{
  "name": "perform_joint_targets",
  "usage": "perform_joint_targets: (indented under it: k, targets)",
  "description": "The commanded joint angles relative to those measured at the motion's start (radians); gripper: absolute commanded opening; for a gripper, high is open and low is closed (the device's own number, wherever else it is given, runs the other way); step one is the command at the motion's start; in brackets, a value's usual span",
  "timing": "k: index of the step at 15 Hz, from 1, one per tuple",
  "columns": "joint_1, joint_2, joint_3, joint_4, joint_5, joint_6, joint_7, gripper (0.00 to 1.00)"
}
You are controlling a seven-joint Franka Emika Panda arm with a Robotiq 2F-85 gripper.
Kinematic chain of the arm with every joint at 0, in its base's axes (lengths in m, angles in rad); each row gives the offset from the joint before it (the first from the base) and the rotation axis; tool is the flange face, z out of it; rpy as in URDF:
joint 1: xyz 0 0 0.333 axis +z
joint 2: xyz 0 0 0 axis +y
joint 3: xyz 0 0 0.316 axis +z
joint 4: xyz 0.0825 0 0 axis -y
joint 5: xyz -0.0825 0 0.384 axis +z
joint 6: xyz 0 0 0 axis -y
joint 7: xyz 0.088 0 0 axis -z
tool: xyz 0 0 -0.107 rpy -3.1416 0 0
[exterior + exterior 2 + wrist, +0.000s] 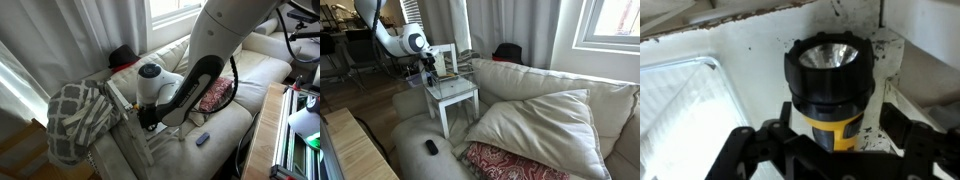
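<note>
The tool (830, 150) hangs released over the white chair (750, 40), fingers spread either side of the yellow-and-black flashlight (830, 75). The flashlight's long axis runs straight ahead from the tool, lens end nearest, yellow barrel between the parted jaws, seemingly untouched.

Flashlight (830, 85) on the chair (460, 92), between the fingers (750, 150) of the end effector (825, 150). Chair at the end of the sofa (550, 80), blanket (75, 115) just beside it. Remote (431, 147) on the sofa, well apart, cushion (535, 125) near.
</note>
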State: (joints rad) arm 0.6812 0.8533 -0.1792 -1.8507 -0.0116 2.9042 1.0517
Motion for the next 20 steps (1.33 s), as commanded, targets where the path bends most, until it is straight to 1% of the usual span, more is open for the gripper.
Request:
perform_joint_targets:
  k: [1, 2, 3, 4, 7, 14, 17, 18, 19, 20]
  targets:
    - [-0.008, 0.04, 0.001, 0.022, 0.012, 0.036, -0.017, 0.58]
    - [-0.008, 0.041, -0.001, 0.02, 0.013, 0.038, -0.018, 0.49]
    - [-0.011, 0.041, -0.001, 0.018, 0.015, 0.039, -0.019, 0.42]
    - [-0.019, 0.035, 0.006, 0.016, 0.019, 0.04, -0.024, 0.4]
    - [-0.03, 0.021, 0.014, 0.011, 0.022, 0.044, -0.036, 0.39]
    - [-0.009, -0.041, -0.02, -0.023, 0.032, 0.116, -0.026, 0.39]
    - [-0.011, -0.052, -0.028, -0.019, 0.04, 0.112, -0.025, 0.39]
    - [-0.014, -0.047, -0.027, -0.013, 0.04, 0.113, -0.028, 0.71]
    - [-0.016, -0.041, -0.024, -0.007, 0.039, 0.107, -0.031, 0.92]
    - [-0.021, -0.034, -0.017, -0.002, 0.041, 0.104, -0.036, 0.95]
